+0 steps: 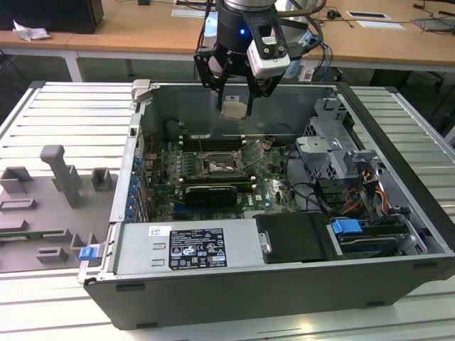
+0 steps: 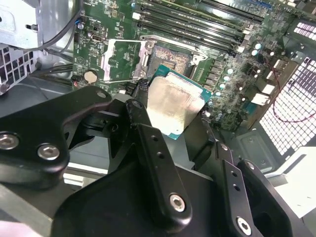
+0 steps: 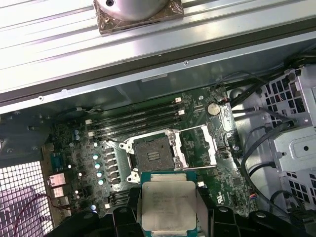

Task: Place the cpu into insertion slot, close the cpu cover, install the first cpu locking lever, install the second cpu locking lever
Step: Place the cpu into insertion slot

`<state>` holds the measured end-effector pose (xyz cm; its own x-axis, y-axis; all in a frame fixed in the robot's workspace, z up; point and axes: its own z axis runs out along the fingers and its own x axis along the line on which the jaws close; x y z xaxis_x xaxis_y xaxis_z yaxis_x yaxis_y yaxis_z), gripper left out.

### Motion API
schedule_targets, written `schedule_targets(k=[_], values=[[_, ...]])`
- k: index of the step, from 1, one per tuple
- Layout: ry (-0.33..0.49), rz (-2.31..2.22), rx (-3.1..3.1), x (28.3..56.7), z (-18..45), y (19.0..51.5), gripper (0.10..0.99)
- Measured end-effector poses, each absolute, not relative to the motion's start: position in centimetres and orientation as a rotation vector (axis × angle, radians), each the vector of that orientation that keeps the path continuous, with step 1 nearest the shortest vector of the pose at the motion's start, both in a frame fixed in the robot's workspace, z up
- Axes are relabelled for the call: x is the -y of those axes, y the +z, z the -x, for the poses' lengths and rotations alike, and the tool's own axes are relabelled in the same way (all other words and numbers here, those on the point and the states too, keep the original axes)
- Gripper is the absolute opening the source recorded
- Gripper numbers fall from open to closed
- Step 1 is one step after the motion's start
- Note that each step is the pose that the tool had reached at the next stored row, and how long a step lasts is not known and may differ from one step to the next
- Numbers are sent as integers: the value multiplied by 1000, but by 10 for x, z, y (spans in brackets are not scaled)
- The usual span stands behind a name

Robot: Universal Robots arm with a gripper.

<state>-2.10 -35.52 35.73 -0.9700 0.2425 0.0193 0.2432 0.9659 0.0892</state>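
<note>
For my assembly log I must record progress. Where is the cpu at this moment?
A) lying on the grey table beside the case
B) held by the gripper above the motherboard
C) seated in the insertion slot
B: the gripper holds the cpu in the air, and the insertion slot lies empty, the cpu cover open.

computer case [image 1: 234,302], grey fixtures [image 1: 60,181] on slatted table [image 1: 71,114]

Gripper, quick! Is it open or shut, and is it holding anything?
Gripper: shut on the cpu, held in the air, not yet in the insertion slot.
</note>
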Motion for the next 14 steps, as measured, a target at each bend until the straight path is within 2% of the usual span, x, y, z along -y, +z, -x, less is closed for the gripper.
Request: schedule_targets(k=[14], values=[[-143, 490, 3095, 355, 21, 357, 533]])
